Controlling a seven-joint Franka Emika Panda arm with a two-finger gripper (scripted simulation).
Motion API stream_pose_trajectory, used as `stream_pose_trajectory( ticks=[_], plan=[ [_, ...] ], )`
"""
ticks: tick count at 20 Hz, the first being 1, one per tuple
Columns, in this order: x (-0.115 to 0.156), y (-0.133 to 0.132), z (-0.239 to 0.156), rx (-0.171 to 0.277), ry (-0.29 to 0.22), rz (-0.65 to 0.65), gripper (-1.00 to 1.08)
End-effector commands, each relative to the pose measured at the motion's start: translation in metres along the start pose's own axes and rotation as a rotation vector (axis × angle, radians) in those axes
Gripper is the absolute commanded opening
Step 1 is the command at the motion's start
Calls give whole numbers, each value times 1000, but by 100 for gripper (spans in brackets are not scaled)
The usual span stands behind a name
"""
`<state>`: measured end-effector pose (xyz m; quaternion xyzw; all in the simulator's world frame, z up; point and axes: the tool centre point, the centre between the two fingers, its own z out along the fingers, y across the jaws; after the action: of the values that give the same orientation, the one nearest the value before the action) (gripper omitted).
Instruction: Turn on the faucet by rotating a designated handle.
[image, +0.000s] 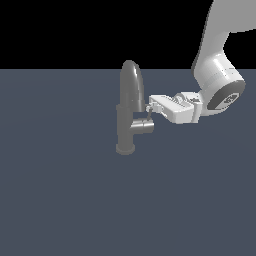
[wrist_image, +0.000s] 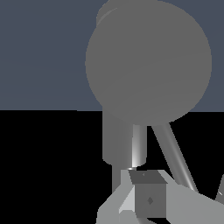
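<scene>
Dark blue-grey floor (image: 60, 200) under black backdrop | we see the white arm (image: 215, 60) reaching in from the exterior view's right | faucet (image: 129, 107) upright mid-scene | handle (image: 142, 127) juts toward the claw (image: 150, 106) | claw at lever pin (image: 149, 114); we cannot tell its opening.

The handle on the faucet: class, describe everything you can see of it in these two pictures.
The handle is a short, grey, metal-looking cylinder stub sticking out horizontally from the faucet body towards the exterior view's right. A thin lever pin rises from its outer end. The gripper sits at the pin's top; actual contact cannot be confirmed. In the wrist view the stub's round end face is a large disc in the upper part of the frame.
</scene>
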<state>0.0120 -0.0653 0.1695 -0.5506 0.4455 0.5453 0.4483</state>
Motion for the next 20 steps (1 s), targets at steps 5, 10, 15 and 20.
stream_pose_trajectory(
  ticks=[5, 10, 15, 20],
  plan=[
    [9, 17, 0, 0, -1, 1, -100],
    [18, 35, -1, -1, -2, 2, -100],
    [28, 53, -1, -2, -3, 4, -100],
    [38, 49, 0, -4, 1, -12, -100]
  ],
)
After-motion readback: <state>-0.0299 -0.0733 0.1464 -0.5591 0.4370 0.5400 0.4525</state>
